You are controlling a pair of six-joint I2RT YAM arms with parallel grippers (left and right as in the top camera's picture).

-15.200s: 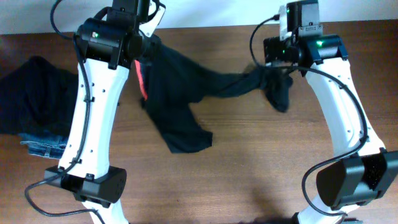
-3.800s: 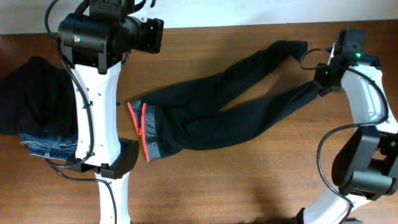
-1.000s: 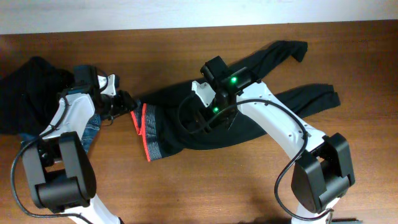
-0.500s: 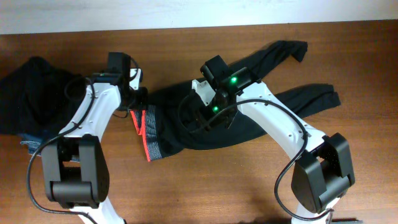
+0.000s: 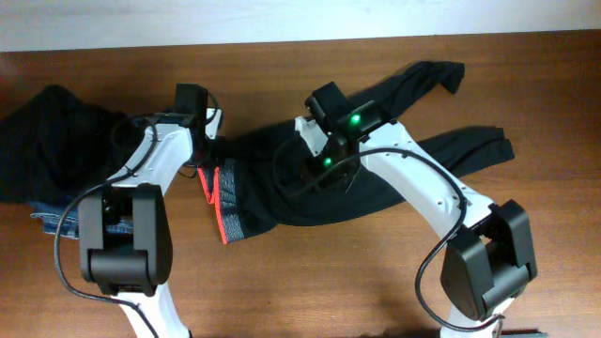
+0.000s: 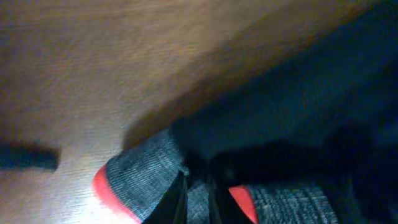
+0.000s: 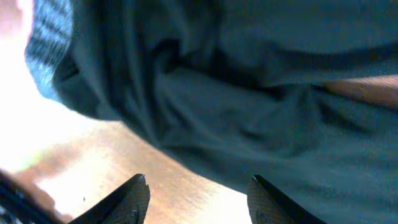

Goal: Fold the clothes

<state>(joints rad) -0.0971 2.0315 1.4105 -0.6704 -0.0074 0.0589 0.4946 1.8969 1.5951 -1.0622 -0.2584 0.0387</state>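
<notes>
left end effector nearly closed, pinching upper corner of waistband. right end effector half open, empty, over seat fabric. advice: catch both band layers, lift low, keep taut. black trousers flat on counter, mid-frame. long axis lower left to upper right, waistband left, legs splayed right.

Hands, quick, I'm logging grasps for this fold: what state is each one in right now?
Left hand: closed on the trousers, at the waistband.
Right hand: open, holding nothing, just over the trousers.
</notes>
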